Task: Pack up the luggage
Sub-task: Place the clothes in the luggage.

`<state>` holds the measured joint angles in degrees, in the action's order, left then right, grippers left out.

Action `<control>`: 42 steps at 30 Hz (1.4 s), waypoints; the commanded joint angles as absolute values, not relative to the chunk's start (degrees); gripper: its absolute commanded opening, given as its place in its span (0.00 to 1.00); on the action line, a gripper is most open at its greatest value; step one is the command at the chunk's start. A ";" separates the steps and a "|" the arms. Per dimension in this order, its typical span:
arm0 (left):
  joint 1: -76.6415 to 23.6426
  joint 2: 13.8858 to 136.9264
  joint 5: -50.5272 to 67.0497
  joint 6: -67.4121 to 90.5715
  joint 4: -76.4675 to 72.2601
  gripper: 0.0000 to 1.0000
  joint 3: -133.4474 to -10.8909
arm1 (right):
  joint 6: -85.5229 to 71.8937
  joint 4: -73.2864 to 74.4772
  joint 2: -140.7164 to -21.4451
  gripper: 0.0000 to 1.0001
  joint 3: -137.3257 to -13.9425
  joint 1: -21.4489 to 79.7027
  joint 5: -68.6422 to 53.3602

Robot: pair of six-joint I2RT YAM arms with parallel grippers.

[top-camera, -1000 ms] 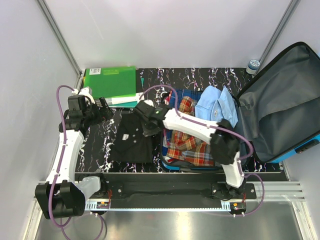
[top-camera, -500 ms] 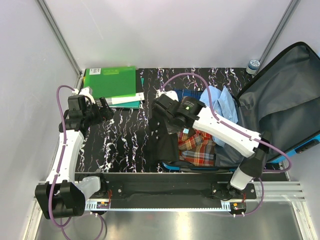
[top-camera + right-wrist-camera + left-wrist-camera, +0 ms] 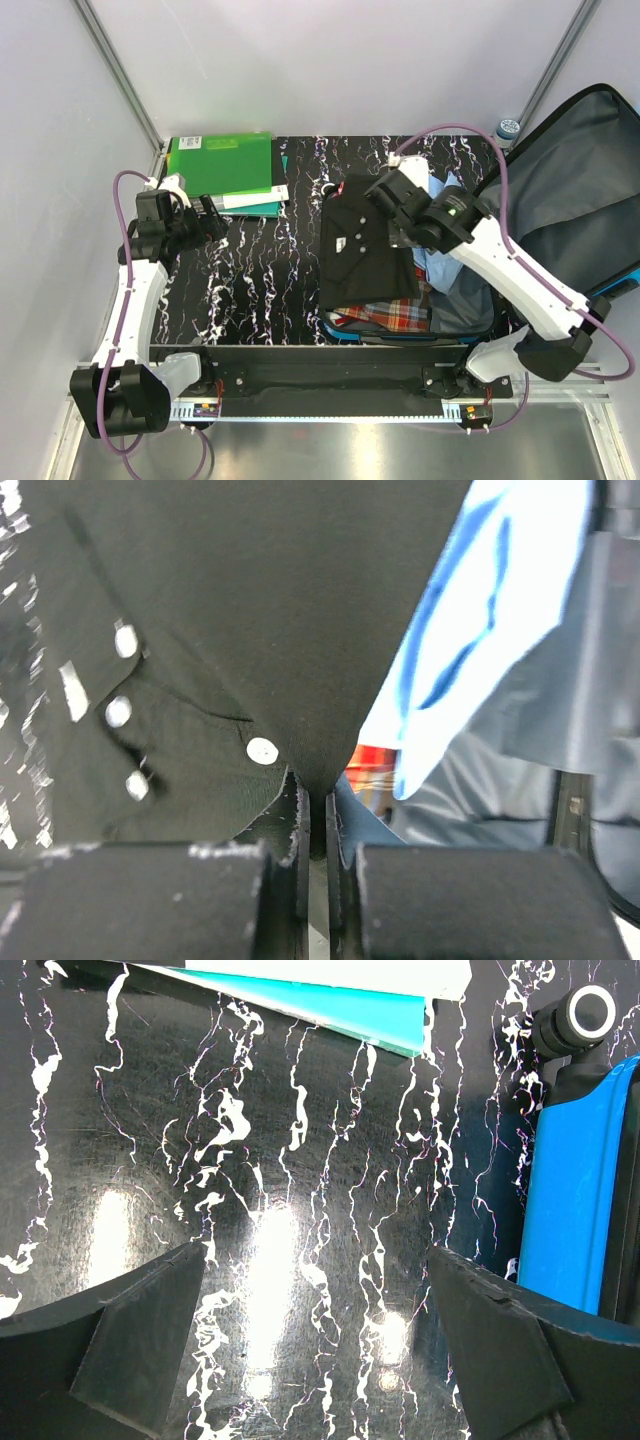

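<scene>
The right gripper was clamped on a black shirt over the near half of the luggage, which lay open at the table's right, while the left gripper hovered wide open.

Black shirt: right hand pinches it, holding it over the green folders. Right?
No. The right hand does pinch the black shirt, but over the open luggage, not the folders, which lie far left. The top view shows it.
</scene>
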<state>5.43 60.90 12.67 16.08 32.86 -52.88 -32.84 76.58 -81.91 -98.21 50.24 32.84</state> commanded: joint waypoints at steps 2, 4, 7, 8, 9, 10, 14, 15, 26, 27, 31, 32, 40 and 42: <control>5.27 60.12 13.71 15.73 30.50 0.99 -52.91 | -31.55 83.23 -76.73 0.00 -94.40 46.85 39.11; 5.27 60.12 13.71 15.73 30.41 0.99 -52.91 | -30.77 83.23 -75.41 0.00 -92.30 46.06 39.11; 5.19 60.12 13.45 15.73 30.41 0.99 -52.91 | -29.80 83.58 -74.27 0.00 -90.53 44.30 38.85; 5.27 60.12 13.45 15.65 30.41 0.99 -52.91 | -29.36 83.67 -74.01 0.00 -90.27 43.95 38.85; 5.27 60.12 13.45 15.73 30.41 0.99 -52.91 | -29.18 84.02 -73.13 0.00 -89.83 43.51 39.02; 5.19 60.29 13.45 15.73 30.41 0.99 -52.91 | -29.09 84.20 -72.60 0.00 -89.13 43.16 39.20; 5.19 60.29 13.45 15.73 30.41 0.99 -52.82 | -27.87 84.29 -70.67 0.00 -86.93 41.14 39.64; 5.19 60.29 13.53 15.73 30.41 0.99 -52.82 | -27.77 84.29 -70.32 0.00 -86.49 40.00 39.73; 5.10 60.21 13.71 15.73 30.41 0.99 -52.74 | -21.36 76.21 -68.99 0.00 -80.51 30.07 37.80; 5.01 60.12 13.71 15.73 30.41 0.99 -52.73 | -21.01 75.59 -69.17 0.00 -79.72 29.45 37.53; 5.01 60.03 13.80 15.73 30.50 0.99 -52.82 | -19.17 73.74 -70.66 0.00 -78.31 27.16 37.09; 5.01 59.94 13.71 15.73 30.41 0.99 -52.82 | -19.07 73.31 -71.53 0.00 -78.14 26.46 37.18; 5.01 59.77 13.80 15.73 30.41 0.99 -52.74 | -18.63 70.40 -75.67 0.00 -75.32 23.65 37.09; 4.92 59.77 13.71 15.73 30.41 0.99 -52.82 | -18.90 70.40 -76.29 0.00 -75.24 23.12 37.87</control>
